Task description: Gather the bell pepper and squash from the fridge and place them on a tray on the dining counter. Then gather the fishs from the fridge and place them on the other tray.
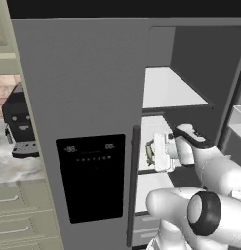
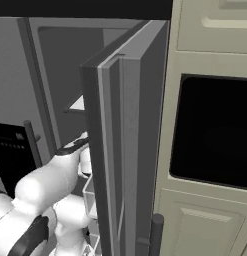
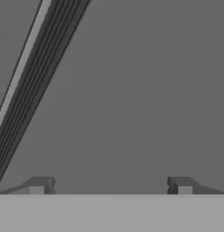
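The robot is at the fridge (image 1: pixel 83 88), whose right door (image 2: pixel 130 150) is swung open, and its arm reaches into the middle shelf. The end effector (image 3: pixel 111 185) stands wide open and empty, facing a bare grey inner wall. A greenish, slender item (image 1: pixel 150 152), possibly a fish, lies just beside the hand. By this reading the fetching step is in hand; next the arm must turn toward that item and close on it.

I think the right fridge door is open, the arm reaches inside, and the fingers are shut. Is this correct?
Not quite: the fingers are open, standing wide apart with nothing between them, as the hand view shows. The rest holds: the fridge has its right door swung open, and the arm reaches in at the shelves.
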{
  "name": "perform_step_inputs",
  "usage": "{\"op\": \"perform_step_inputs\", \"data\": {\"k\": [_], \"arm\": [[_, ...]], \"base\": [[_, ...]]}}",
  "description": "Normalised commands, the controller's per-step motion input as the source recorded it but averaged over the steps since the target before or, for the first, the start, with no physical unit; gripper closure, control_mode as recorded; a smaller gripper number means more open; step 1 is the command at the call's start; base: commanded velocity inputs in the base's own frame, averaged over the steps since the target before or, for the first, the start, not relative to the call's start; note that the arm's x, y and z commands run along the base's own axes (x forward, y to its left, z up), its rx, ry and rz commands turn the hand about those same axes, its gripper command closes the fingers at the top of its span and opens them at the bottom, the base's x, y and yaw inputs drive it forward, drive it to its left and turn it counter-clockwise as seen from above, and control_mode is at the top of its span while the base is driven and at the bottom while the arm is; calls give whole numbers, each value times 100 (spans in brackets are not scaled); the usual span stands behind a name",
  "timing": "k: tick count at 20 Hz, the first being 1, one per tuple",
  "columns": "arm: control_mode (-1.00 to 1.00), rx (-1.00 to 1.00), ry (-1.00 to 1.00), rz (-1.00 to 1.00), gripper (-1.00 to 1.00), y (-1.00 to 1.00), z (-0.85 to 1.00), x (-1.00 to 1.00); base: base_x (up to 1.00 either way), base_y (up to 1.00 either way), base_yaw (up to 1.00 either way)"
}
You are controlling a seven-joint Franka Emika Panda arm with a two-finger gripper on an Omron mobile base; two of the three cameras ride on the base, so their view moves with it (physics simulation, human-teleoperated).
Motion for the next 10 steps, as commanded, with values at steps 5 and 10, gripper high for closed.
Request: {"op": "perform_step_inputs", "data": {"k": [5, 10], "arm": [[-100, 0, 8, -10, -100, -11, 100, -33], [-100, -6, 19, -21, -100, -2, 88, -20]], "base": [[0, 0, 0], [0, 0, 0]]}}
